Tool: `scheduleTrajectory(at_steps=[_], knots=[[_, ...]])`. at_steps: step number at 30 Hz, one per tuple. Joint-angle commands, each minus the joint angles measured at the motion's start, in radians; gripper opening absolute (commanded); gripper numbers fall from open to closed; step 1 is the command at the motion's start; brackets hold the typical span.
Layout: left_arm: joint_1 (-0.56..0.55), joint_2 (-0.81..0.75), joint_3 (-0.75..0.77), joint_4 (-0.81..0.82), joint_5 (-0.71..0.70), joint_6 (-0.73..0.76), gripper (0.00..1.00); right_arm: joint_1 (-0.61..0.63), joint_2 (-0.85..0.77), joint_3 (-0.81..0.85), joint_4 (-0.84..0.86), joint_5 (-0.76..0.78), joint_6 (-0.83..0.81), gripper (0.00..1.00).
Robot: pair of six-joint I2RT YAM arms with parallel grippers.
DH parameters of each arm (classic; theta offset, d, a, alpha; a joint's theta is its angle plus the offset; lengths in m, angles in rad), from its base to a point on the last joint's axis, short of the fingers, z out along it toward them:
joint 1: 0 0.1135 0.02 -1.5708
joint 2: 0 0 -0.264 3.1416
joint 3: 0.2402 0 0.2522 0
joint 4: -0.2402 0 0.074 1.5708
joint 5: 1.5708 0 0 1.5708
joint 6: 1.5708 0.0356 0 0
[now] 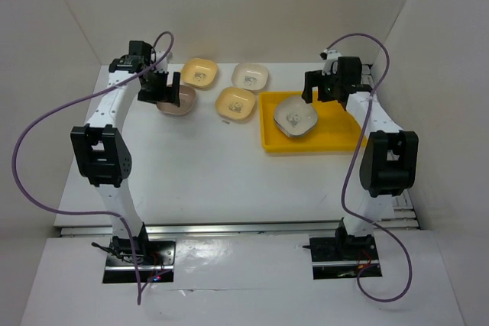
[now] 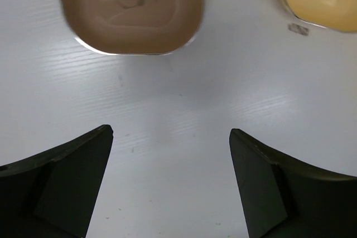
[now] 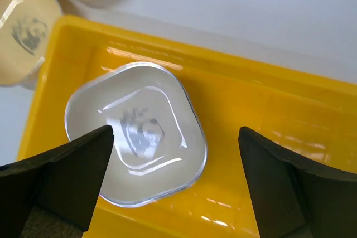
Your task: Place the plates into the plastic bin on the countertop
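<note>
Gaping empty, right jaws over pale plate (image 3: 139, 132) in bin (image 3: 268, 115), left jaws just before brown plate (image 2: 131, 9)

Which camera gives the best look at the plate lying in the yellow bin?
The right wrist view: the pale plate is close, nearly whole, its centre mark clear. The top view shows it small; the left wrist view misses it.

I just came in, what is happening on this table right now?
Small plates are being moved into a yellow bin. One pale plate already lies in the bin, and the right gripper hovers open above it. The left gripper, open, is over the countertop just short of a brown plate. Two yellow-orange plates and a cream plate wait outside.
</note>
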Motion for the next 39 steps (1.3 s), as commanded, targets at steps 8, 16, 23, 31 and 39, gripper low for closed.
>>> scheduleTrajectory(at_steps=[8,16,23,31,39], knots=[[0.099,0.145,0.178,0.071,-0.111,-0.058,0.99,0.102,-0.096,-0.019,0.217,0.026,0.281,1.00],[0.110,0.369,0.326,0.143,-0.148,-0.014,0.99,0.165,-0.096,-0.028,0.115,-0.016,0.226,1.00],[0.141,0.483,0.346,0.166,-0.156,-0.037,0.89,0.255,-0.116,-0.028,0.094,0.051,0.226,1.00],[0.141,0.434,0.235,0.166,-0.159,-0.046,0.00,0.380,-0.029,0.047,0.055,0.061,0.235,1.00],[0.141,0.155,-0.037,0.135,0.102,0.138,0.00,0.604,0.238,0.332,0.077,0.025,0.226,1.00]])
